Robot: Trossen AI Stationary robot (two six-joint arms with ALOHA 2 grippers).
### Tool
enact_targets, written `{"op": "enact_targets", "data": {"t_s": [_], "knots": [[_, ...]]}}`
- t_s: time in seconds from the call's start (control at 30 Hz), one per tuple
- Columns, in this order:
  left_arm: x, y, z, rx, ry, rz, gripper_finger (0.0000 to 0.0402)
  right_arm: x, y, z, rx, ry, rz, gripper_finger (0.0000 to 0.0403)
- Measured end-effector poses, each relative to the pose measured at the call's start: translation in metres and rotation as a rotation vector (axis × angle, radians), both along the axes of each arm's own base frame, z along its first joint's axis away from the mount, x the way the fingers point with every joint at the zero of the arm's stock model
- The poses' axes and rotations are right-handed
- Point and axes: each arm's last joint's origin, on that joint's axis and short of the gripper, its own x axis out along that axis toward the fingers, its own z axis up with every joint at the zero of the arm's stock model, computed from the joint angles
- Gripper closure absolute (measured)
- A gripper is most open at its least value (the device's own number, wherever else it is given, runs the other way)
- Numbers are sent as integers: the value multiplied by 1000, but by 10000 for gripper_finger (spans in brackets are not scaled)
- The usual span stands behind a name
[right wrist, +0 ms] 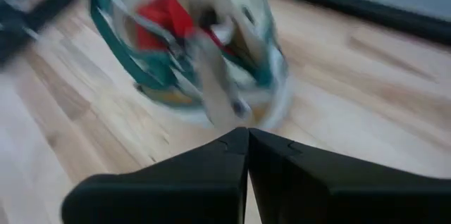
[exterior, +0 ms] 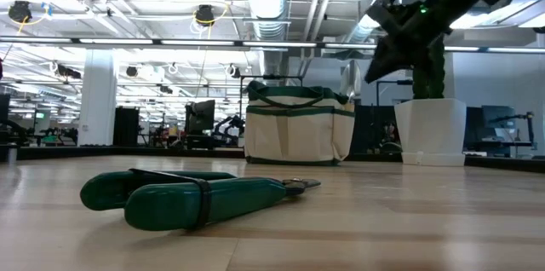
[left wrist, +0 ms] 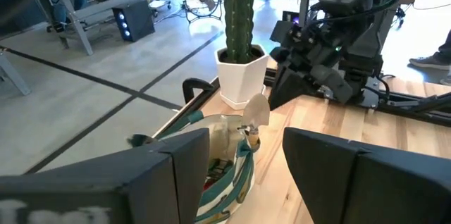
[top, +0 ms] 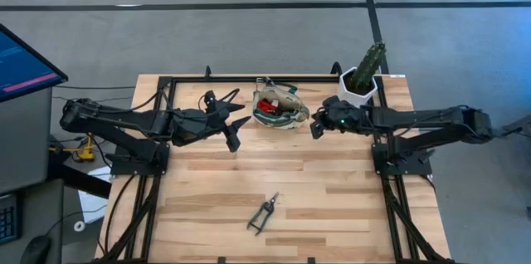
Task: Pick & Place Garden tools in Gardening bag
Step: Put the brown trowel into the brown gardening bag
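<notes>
The gardening bag, cream with green trim, stands on its base at the table's far middle. It holds a red-headed tool and a metal trowel, whose blade sticks up above the rim. Dark-handled pruning shears lie flat on the table near the front edge, also seen in the low view. My left gripper hovers open just left of the bag, with nothing between its fingers. My right gripper is shut and empty, above the table just right of the bag, slanting down toward it.
A white pot with a green cactus stands at the far right, close behind my right arm. A black frame rail runs along the table's far edge behind the bag. Bare wood lies between the bag and the shears.
</notes>
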Motion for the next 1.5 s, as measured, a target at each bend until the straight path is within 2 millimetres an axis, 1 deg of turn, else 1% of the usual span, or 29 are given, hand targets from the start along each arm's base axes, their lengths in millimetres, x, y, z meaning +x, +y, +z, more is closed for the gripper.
{"op": "enact_targets", "data": {"t_s": [0.1, 0.23, 0.3, 0.43, 0.7, 0.87, 1.0, 1.1, 1.17, 1.23, 1.33, 1.43, 1.5], "knots": [[0, 0, 0, -1, 0, 0, 231, 7, -5, -5, -14, 5, -10, 403], [0, 0, 0, -2, -1, 0, 231, 12, -7, -13, 60, 12, 13, 403], [0, 0, 0, -2, 0, 0, 231, 16, -4, -13, 59, -4, 36, 403], [0, 0, 0, -2, 2, 0, 231, 22, -1, -8, 51, -79, 58, 403], [0, 0, -1, -1, 7, 0, 231, 24, -1, -6, 53, -116, 56, 403], [0, 0, -1, -1, 8, -1, 231, 34, -4, -8, 46, -168, 57, 403], [0, 0, -1, -1, 9, -2, 231, 42, -4, -18, 62, -148, 71, 403], [0, 0, -1, -1, 14, -3, 231, 44, -5, -20, 66, -143, 72, 403], [0, 0, -1, -1, 15, -4, 231, 44, -5, -14, 55, -154, 79, 403], [0, 0, -1, -1, 15, -3, 231, 41, -4, -1, 35, -150, 96, 403], [0, 0, -1, -1, 15, -3, 231, 35, -5, 21, -7, -100, 111, 403], [0, 0, -1, -1, 15, -3, 231, 29, -12, 35, -63, -29, 83, 403], [0, 0, -1, 0, 15, -3, 231, 27, -22, 41, -77, 1, 83, 403]]}}
